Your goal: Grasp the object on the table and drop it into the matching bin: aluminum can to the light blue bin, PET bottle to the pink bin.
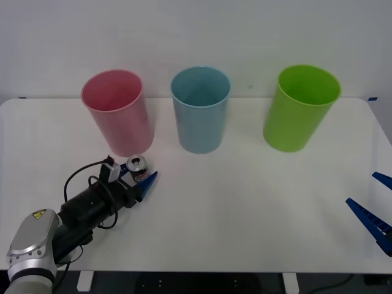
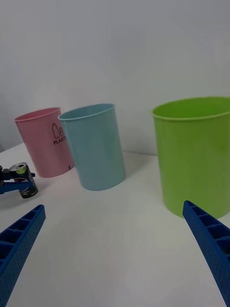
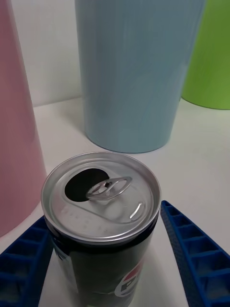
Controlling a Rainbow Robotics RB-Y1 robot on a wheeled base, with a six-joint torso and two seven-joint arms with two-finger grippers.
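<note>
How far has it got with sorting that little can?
Done: the left end effector has reached the aluminum can, which stands upright on the table by the pink bin. In hand: its blue fingers flank the can, with a gap showing on one side. Left: closing, lifting, and dropping it into the light blue bin. The right end effector waits open at the table's right edge.

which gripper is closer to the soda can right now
Left. The left gripper has its blue fingers on either side of the can, which stands upright just in front of the pink bin. The right gripper sits far off at the table's right edge, open.
</note>
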